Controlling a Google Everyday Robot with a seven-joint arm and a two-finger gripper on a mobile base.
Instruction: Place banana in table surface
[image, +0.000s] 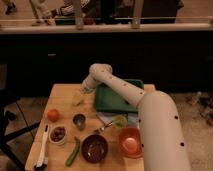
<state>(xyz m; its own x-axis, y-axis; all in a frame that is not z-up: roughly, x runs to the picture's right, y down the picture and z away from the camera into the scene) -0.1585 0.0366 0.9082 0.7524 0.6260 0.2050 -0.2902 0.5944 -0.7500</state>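
The small pale yellow banana (77, 98) lies at the far left part of the light tan wooden table surface (60, 100), just left of the dark green tray. My gripper (83, 91) hangs at the end of the white arm, right over the banana's upper right end, with a small gap between them.
The dark green tray (118, 98) is right of the gripper. In front stand an orange fruit (53, 115), a steel cup (79, 120), a small bowl (58, 134), a white brush (42, 150), a green vegetable (73, 151), a dark bowl (95, 148) and an orange bowl (131, 142).
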